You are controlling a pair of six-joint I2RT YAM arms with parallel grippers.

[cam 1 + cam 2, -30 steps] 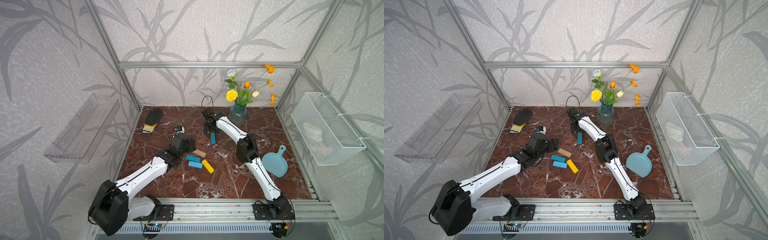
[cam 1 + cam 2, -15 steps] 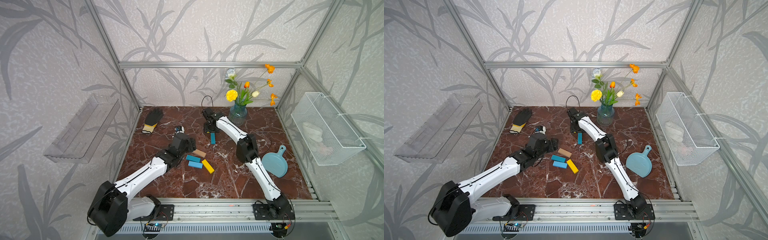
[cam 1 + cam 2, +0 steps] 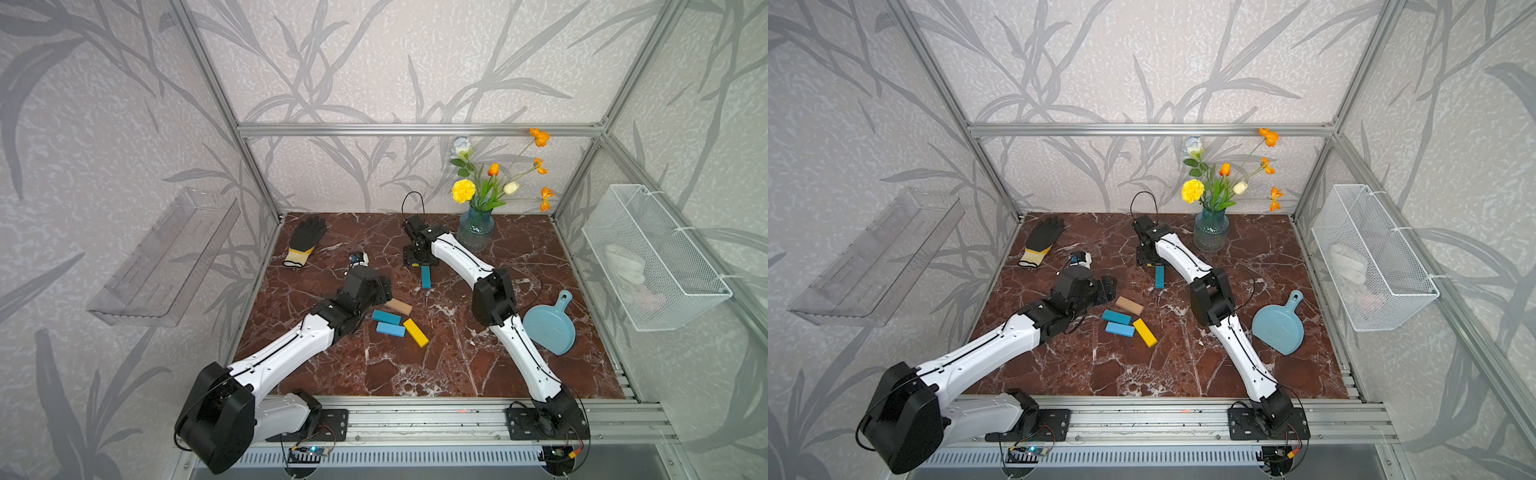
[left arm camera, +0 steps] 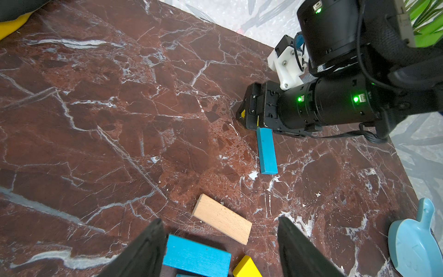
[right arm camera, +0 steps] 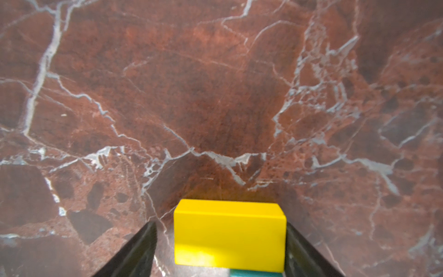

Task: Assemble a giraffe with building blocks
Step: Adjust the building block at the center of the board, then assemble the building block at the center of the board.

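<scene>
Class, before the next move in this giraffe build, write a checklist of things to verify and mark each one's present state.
1. Right gripper open around yellow block: ok, a gap shows on one side.
2. That block touching teal block: cannot tell.
3. Left gripper open and empty: ok.
4. All blocks placed: not ok; tan block, blue blocks, second yellow block lie loose.
5. Scoop clear of the blocks: ok.
</scene>
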